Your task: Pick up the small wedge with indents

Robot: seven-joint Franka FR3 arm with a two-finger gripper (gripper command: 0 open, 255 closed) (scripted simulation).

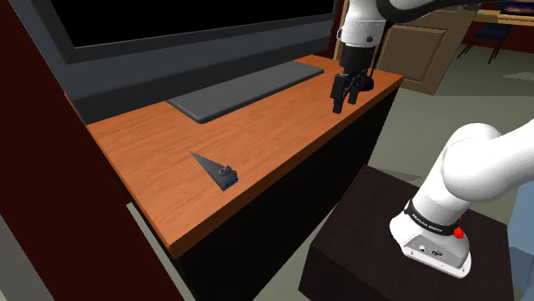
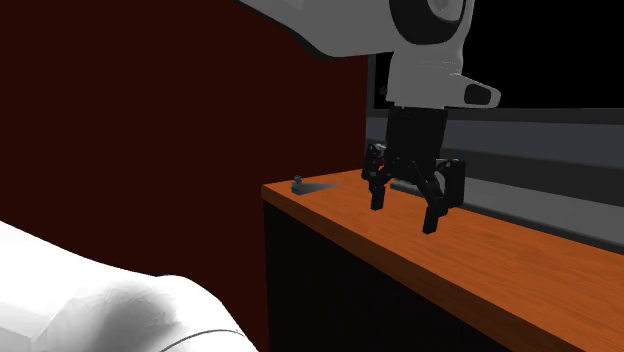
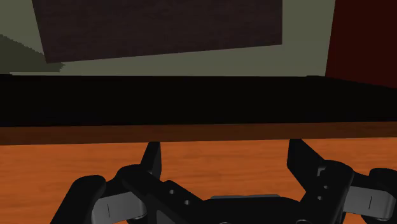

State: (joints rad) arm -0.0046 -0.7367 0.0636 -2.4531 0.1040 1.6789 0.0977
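Observation:
A small dark wedge point(image 1: 215, 170) lies on the orange desk top point(image 1: 282, 128), near the front edge, its thin tip pointing toward the monitor. In the second exterior view the wedge point(image 2: 300, 185) sits at the desk's far corner. My black gripper point(image 1: 345, 103) hangs just above the desk's other end, well away from the wedge on the shoulder view's right. It stands open with nothing between its fingers point(image 3: 151, 156). From the second exterior view the gripper point(image 2: 405, 213) points down over the wood, fingers apart.
A dark flat base juts out from under a large monitor point(image 1: 171, 34) at the back of the desk. A dark red wall point(image 1: 34, 171) borders the desk's far end. The dark stand point(image 1: 376, 248) sits below the desk's front edge.

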